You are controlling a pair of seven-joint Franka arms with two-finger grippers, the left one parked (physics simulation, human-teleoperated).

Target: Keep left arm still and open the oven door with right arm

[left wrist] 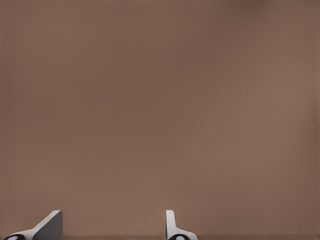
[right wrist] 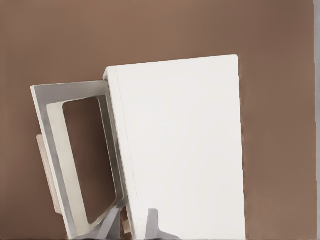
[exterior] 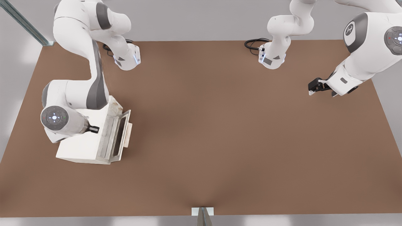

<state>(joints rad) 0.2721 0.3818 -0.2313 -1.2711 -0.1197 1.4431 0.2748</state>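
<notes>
No words, numbers or brand names can be read anywhere. The only signs are on the white robot arms: a small white emblem [exterior: 349, 30], too small to make out, sits on a grey joint cover at the front view's right. A round grey joint cap [exterior: 54, 117] at the front view's left carries a white centre light with a red and a green dot. The black end effector [exterior: 93, 128] over the white box-shaped oven [exterior: 84, 138] shows no marking.

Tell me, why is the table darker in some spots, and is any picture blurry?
Front view: soft shadows darken the table beside the oven and near its front edge; the gripper sits over the oven top. Right wrist view: the oven door looks soft and unevenly shaded, without glare.
</notes>
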